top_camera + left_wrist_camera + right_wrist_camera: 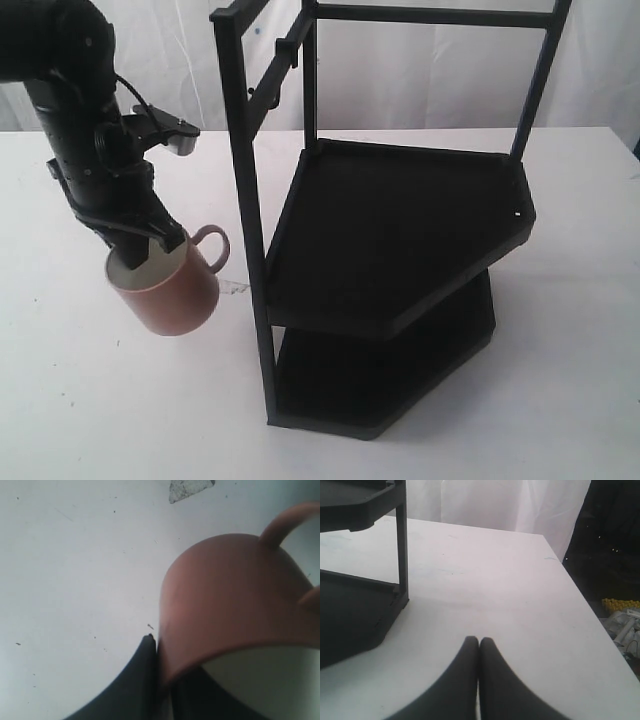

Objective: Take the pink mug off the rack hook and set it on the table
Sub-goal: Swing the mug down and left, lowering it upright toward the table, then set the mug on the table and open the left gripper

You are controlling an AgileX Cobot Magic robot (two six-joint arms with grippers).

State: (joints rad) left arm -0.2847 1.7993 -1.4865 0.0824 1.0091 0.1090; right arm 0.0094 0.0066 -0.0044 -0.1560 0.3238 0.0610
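Pinching the rim of the tilted pink mug [176, 296] is the left pincer [150, 248].

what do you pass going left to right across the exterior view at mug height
pink mug → rack's front post → rack's upper shelf → bare table; the left gripper overlaps the mug, so it is left out

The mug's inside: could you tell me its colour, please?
The mug is cream-white inside, clearest in the left wrist view.
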